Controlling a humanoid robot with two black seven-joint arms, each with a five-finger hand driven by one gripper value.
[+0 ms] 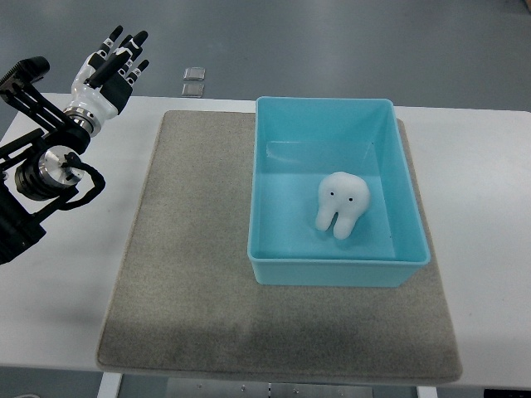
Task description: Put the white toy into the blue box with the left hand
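Nearest us we see the front edge of the white counter (pixel 489 207), and on it a grey felt-like mat (pixel 191 274) that covers most of the middle, its near edge darker with shadow. On the right half of the mat sits the blue box (pixel 336 271) — an open rectangular tub with straight walls. Inside it, on the floor of the box toward the near right, lies the white toy (pixel 341 202), a tooth-shaped figure with two small dark eyes and two stubby legs pointing toward us.

Further back and well apart from the box, at the far left corner of the counter, we find the left robot hand (pixel 112 66) on its black arm — fingers stretched out and apart, gripping nothing, pointing away from us.

Beyond the counter's far edge the room shows a dull grey floor (pixel 348 41), with two small pale squares (pixel 193 80) lying on it.
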